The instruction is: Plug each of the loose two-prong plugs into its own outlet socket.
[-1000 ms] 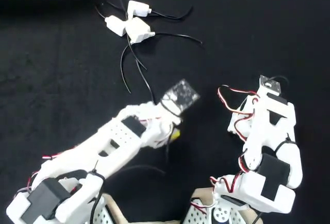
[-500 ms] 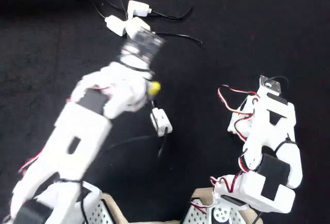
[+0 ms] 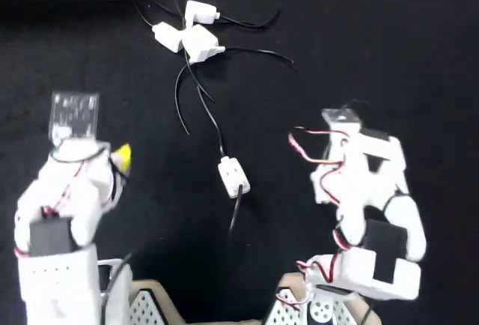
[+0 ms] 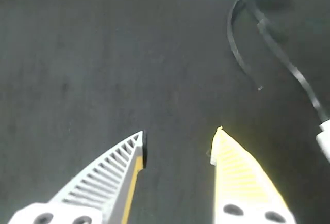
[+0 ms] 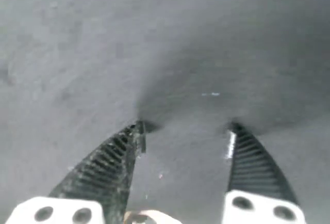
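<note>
Plug (image 3: 200, 12) loose on table (image 3: 389, 55)

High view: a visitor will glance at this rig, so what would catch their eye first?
White against the black table: a cluster of plug pieces with black cords at the far edge, and a lone white connector at the middle. Flanking it, the left gripper and right gripper are both open.
</note>
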Motion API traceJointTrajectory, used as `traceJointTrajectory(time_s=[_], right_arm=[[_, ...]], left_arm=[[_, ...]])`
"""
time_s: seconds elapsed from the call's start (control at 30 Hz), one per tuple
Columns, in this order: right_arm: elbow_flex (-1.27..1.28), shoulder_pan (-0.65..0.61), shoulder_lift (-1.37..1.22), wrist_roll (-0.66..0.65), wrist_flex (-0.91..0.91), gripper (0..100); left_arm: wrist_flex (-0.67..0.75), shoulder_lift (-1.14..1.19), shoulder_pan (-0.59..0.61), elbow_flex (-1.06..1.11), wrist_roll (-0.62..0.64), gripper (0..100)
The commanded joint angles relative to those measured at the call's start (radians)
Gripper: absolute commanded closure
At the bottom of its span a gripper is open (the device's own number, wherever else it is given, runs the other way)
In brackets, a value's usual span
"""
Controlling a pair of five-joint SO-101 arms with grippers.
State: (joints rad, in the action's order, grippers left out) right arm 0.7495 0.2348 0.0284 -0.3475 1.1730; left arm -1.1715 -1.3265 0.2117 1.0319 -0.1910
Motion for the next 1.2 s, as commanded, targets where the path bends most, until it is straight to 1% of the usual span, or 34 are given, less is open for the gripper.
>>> traceJointTrajectory(time_s=[0.0, 0.1, 0.2, 0.3, 0.47, 0.6, 0.8, 0.93, 1.03, 1.17], right_arm=[[-0.084, -0.153, 0.012, 0.012, 0.107, 74.4], [-0.104, -0.270, 0.012, 0.072, 0.157, 74.4], [-0.102, -0.354, 0.012, 0.097, 0.158, 74.4], [-0.102, -0.399, 0.012, 0.097, 0.160, 74.4], [-0.102, -0.463, 0.012, 0.095, 0.160, 74.4], [-0.085, -0.580, 0.012, 0.098, 0.161, 74.4], [-0.107, -0.753, 0.012, 0.218, 0.152, 74.4], [-0.127, -0.773, 0.002, 0.282, 0.127, 74.4], [-0.116, -0.772, -0.002, 0.285, 0.066, 74.4], [-0.137, -0.778, -0.033, 0.288, 0.052, 74.4]], left_arm=[[-0.012, -0.215, 0.036, 0.153, 0.014, 78], [-0.014, -0.384, 0.036, 0.278, 0.087, 78], [-0.014, -0.512, 0.036, 0.398, 0.107, 78], [0.054, -0.477, 0.047, 0.470, 0.104, 78], [0.199, -0.471, 0.127, 0.564, 0.107, 78], [0.204, -0.471, 0.127, 0.568, 0.110, 78], [0.201, -0.471, 0.127, 0.572, 0.110, 79], [0.201, -0.471, 0.127, 0.573, 0.110, 79], [0.201, -0.471, 0.127, 0.573, 0.110, 79], [0.204, -0.471, 0.127, 0.575, 0.110, 79]])
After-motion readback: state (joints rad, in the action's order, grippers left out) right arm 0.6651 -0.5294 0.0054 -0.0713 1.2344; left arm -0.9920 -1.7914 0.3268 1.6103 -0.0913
